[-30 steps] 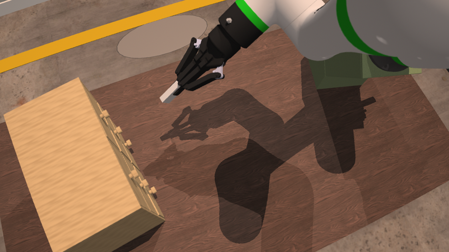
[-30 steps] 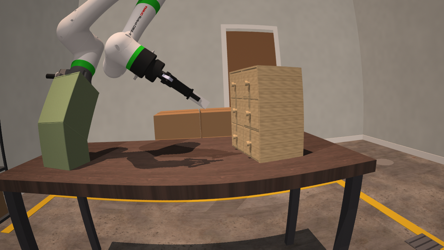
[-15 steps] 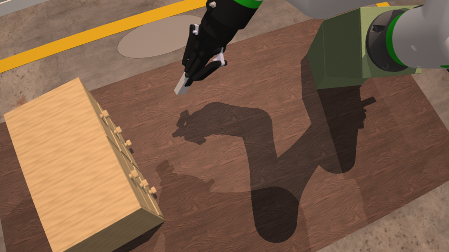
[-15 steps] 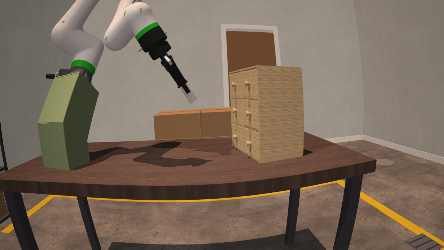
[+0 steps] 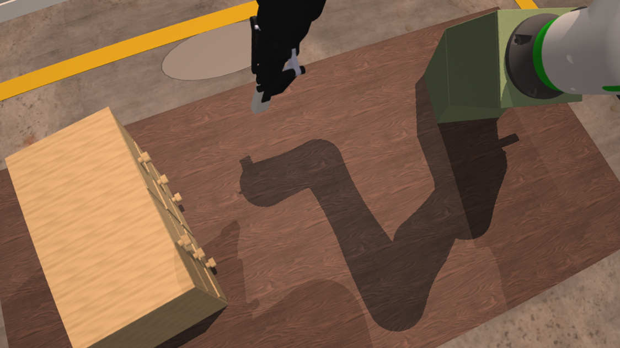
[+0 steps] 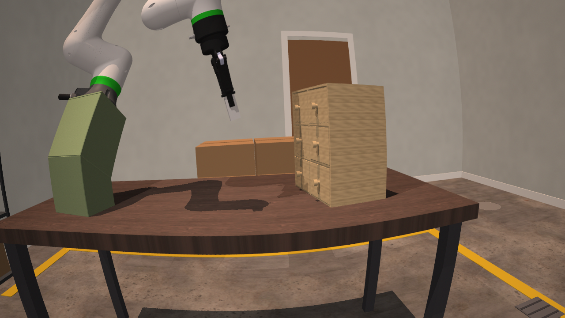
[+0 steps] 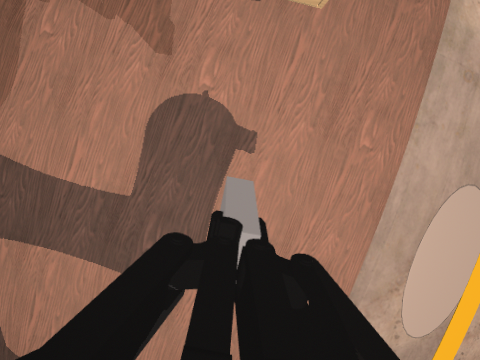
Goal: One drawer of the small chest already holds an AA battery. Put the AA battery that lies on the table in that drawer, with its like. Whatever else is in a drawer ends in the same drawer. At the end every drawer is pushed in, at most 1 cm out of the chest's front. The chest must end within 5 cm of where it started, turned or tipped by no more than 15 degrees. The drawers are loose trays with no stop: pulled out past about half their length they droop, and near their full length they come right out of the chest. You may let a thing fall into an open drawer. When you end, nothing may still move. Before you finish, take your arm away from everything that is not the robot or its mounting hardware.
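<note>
Gripper (image 5: 259,103) (image 6: 233,110) (image 7: 235,199): narrow, fingers together, a pale grey flat object held between them. It hangs in the air above the table (image 5: 573,193) (image 6: 237,243) (image 7: 325,150), well apart from the chest, fingertips lowest. In the exterior view it points steeply down, with a slight lean of the tips toward the chest side.

Arm (image 5: 604,52) (image 6: 94,47): the lower part bends above its green pedestal (image 5: 474,67) (image 6: 69,185); the wrist end hangs down between pedestal and chest (the upper links run out of the exterior frame, so the full pose cannot be traced). No contact seen between arm and chest.

Chest (image 5: 90,225) (image 6: 357,142) (image 7: 319,5): upright on the table, knobs (image 5: 144,157) (image 6: 316,144) facing the arm side. Three rows of drawers, two columns; the fronts look about flush, though the exact gaps are too small to judge.

AA battery: location cannot be told from these views; the drawer interiors are hidden.

Beyond the table: two cardboard boxes (image 6: 225,161) side by side, and a brown door (image 6: 320,59) in the wall.
</note>
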Motion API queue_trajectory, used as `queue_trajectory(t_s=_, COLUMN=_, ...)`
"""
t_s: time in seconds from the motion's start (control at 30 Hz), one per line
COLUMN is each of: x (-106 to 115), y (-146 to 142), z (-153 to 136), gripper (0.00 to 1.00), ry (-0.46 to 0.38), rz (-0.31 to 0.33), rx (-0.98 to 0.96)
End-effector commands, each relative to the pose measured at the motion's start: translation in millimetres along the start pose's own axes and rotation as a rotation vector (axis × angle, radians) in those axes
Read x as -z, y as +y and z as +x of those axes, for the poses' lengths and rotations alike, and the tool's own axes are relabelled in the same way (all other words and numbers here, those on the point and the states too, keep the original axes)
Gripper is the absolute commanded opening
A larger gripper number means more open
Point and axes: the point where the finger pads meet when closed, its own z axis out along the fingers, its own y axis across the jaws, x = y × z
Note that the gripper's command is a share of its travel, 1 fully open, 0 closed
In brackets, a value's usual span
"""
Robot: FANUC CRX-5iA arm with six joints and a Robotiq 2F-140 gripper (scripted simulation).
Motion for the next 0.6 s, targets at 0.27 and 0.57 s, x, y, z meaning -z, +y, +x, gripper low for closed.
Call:
queue_trajectory(t_s=0.27, x=23, y=-1, z=-15, gripper=0.0, ry=-0.21, rz=0.005, rx=-0.004)
queue_trajectory(t_s=0.57, x=28, y=-1, z=-18, gripper=0.0, ry=-0.258, rz=0.005, rx=-0.004)
